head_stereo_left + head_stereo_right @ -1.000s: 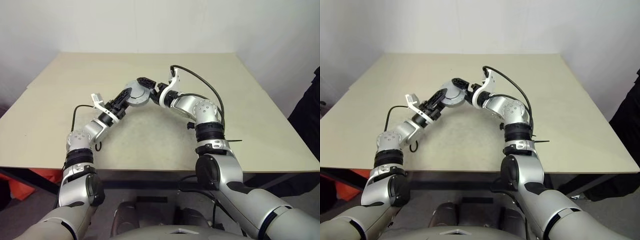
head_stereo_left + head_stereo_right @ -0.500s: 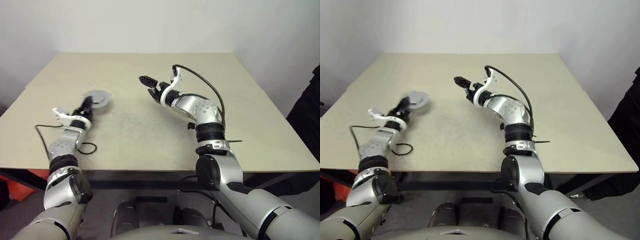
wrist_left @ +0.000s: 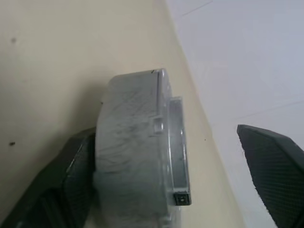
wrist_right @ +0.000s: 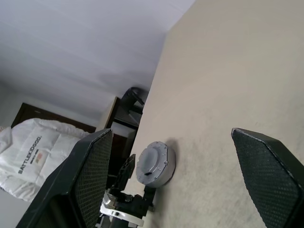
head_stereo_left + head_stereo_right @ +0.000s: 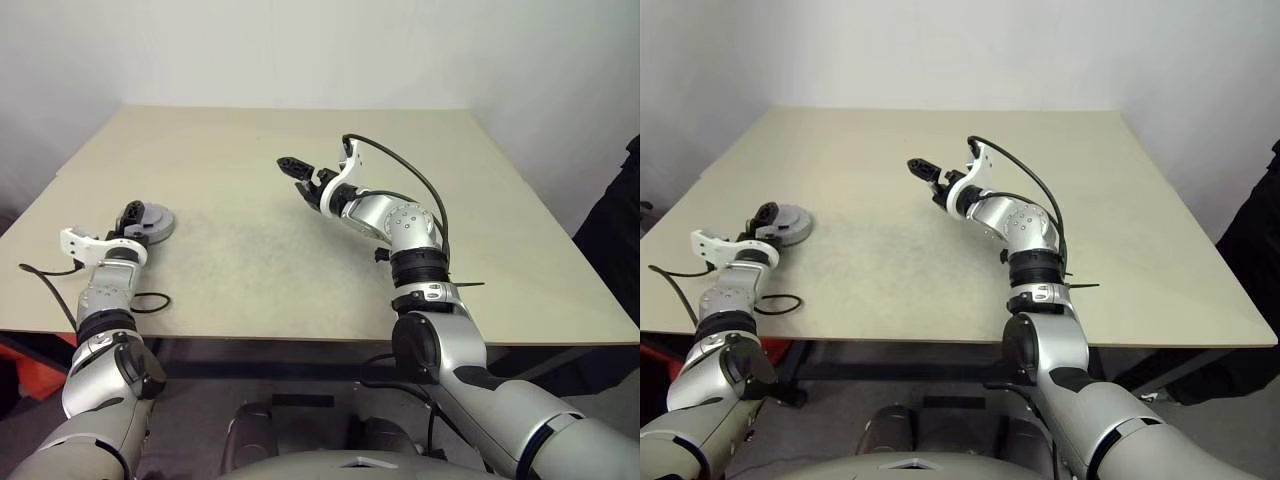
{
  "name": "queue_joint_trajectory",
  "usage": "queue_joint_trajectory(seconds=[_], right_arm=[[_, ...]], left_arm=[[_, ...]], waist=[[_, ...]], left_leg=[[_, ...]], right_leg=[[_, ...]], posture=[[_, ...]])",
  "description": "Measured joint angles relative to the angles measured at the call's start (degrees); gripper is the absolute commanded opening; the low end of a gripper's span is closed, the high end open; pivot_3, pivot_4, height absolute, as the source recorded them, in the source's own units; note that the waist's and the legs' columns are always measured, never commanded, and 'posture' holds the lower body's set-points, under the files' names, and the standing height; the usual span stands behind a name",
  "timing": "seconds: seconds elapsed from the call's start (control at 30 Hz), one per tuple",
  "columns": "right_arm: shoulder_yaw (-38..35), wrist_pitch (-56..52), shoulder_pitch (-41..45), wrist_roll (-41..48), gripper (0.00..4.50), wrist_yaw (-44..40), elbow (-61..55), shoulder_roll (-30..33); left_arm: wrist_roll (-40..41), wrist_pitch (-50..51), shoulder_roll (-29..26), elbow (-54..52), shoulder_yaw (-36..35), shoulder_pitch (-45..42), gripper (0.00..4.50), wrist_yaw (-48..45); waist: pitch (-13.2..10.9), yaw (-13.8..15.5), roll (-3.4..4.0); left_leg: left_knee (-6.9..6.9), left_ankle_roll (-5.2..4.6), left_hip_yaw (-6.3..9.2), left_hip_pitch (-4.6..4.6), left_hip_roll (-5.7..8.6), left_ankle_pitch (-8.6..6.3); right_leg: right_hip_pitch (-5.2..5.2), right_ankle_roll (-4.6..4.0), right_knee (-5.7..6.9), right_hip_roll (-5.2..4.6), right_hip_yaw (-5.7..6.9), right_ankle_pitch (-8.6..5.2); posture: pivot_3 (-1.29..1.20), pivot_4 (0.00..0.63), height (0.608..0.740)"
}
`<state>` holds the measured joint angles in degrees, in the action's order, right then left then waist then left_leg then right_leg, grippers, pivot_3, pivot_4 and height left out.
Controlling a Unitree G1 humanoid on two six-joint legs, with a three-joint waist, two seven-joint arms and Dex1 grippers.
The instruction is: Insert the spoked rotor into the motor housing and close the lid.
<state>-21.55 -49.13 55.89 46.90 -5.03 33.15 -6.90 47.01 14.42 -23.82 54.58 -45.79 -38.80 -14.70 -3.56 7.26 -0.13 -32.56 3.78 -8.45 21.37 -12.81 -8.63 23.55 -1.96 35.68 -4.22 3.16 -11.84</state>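
The motor housing [image 5: 153, 222] lies on the beige table [image 5: 300, 270] at its left side, a round silver casing with the grey lid [image 4: 153, 159] closed on top. My left gripper [image 5: 135, 218] is level with it and open: one finger [image 3: 76, 161] rests against the casing's side, the other finger [image 3: 270, 166] stands well clear. My right gripper [image 5: 303, 172] hangs open over the table's middle with nothing between its fingers. The spoked rotor is hidden.
A black cable [image 5: 148, 300] loops on the table beside my left wrist, close to the front edge. A person's dark sleeve [image 5: 625, 230] shows at the far right. Something red [image 5: 30, 375] lies on the floor under the left corner.
My left arm swung left and down, carrying the housing from the middle to the table's left side. Its jaws then opened and the housing rests on the table. The right gripper stayed put.
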Motion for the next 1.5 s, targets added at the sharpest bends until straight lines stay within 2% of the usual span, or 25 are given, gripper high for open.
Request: queue_joint_trajectory(seconds=[0.2,0.33,0.4,0.47,0.57,0.73,0.87,0.97,1.07,1.27,1.5], right_arm=[[-0.23,0.13,0.01,-0.85,4.1,-0.11,2.09,0.14],[0.55,1.1,0.01,-2.24,4.1,-1.36,2.37,0.36],[2.69,3.55,-0.23,-4.54,4.1,-3.43,1.48,0.63],[6.11,7.19,-1.83,-7.42,4.1,-6.46,-2.18,1.43],[13.8,16.39,-5.5,-15.95,4.1,-11.44,-9.15,6.12],[14.53,19.65,-10.68,-19.83,4.1,-19.63,-13.81,20.27],[18.55,20.1,-16.06,-23.87,4.1,-30.29,-17.31,32.89],[21.77,21.12,-21.13,-26.89,4.1,-36.04,-17.54,36.89],[22.88,21.14,-25.8,-27.59,4.1,-38.43,-18.05,37.02],[22.36,20.53,-28.83,-27.7,4.1,-36.76,-22.01,35.5],[21.93,19.77,-29.14,-27.98,4.1,-34.56,-23.2,34.63]], left_arm=[[-5.57,-7.27,-11.74,5.69,1.27,-4.61,4.39,0.44],[-10.18,-10.56,-14.34,5.84,4.65,-7.13,4.39,-0.17],[-13.25,-11.28,-12.33,4.89,8.38,-7.02,4.39,-2.47],[-15.7,-11.41,-7.82,0.5,14.01,-6.01,4.39,-6.8],[-18.11,-9.15,0.49,-11.16,24.45,-2.17,4.39,-15.91],[-23.12,-5.27,6.14,-23.42,39.87,2.42,4.39,-26.22],[-29.38,-7.7,8.22,-23.55,48.38,2.62,4.39,-31.2],[-32.81,-10.96,8.99,-21.3,50.85,1.75,4.39,-32.45],[-37.16,-15.29,9.63,-18.68,53.13,1.31,4.39,-32.3],[-39.48,-16.92,12.63,-16.32,54.92,2.1,4.39,-32.59],[-39.66,-17.12,12.16,-15.89,54.41,1.94,4.39,-32.33]], waist=[[-0.02,-0.38,-0.25],[-0.09,0.38,-0.13],[-0.09,0.82,-0.13],[-0.1,1.64,-0.15],[-0.12,2.14,-0.28],[-0.17,1.54,-0.37],[-0.2,1.02,-0.27],[-0.18,0.58,-0.22],[-0.14,0.47,-0.08],[-0.13,0.48,-0.03],[-0.1,0.51,0.02]], left_leg=[[0.14,0.04,0.0,-0.16,-0.02,0.02],[0.14,0.01,-0.01,-0.27,0.08,0.0],[0.1,0.03,0.0,-0.25,0.08,0.01],[0.01,0.05,-0.02,-0.21,0.04,0.02],[-0.19,0.0,-0.06,-0.19,0.09,-0.01],[-0.24,-0.04,-0.12,-0.23,0.15,-0.02],[-0.17,-0.06,-0.12,-0.25,-0.04,-0.02],[-0.14,-0.07,-0.14,-0.25,-0.05,-0.03],[-0.31,-0.23,-0.14,-0.28,0.0,-0.12],[-0.56,-0.58,-0.17,-0.28,0.02,-0.32],[-0.56,-0.58,-0.16,-0.28,0.04,-0.32]], right_leg=[[-0.03,0.16,-0.02,0.02,-0.01,-0.11],[-0.28,0.16,-0.07,-0.09,-0.01,-0.12],[-0.32,0.16,-0.07,-0.13,-0.01,-0.12],[-0.41,0.16,-0.03,-0.2,0.05,-0.12],[-0.56,-0.11,-0.02,-0.4,0.09,0.09],[-0.58,-0.08,-0.03,-0.36,0.07,0.12],[-0.56,-0.09,-0.04,-0.04,0.01,0.09],[-0.55,-0.1,-0.04,-0.01,0.0,0.04],[-0.54,-0.13,-0.07,-0.08,0.0,0.07],[-0.57,-0.15,0.0,-0.17,-0.01,0.12],[-0.6,-0.16,0.0,-0.18,-0.01,0.12]], posture=[[0.0,0.0,0.74],[0.0,0.0,0.74],[0.0,0.0,0.74],[0.0,0.0,0.74],[0.0,0.0,0.74],[0.0,0.0,0.74],[0.0,0.0,0.74],[0.0,0.0,0.74],[0.0,0.0,0.74],[0.0,0.0,0.74],[0.0,0.0,0.74]])
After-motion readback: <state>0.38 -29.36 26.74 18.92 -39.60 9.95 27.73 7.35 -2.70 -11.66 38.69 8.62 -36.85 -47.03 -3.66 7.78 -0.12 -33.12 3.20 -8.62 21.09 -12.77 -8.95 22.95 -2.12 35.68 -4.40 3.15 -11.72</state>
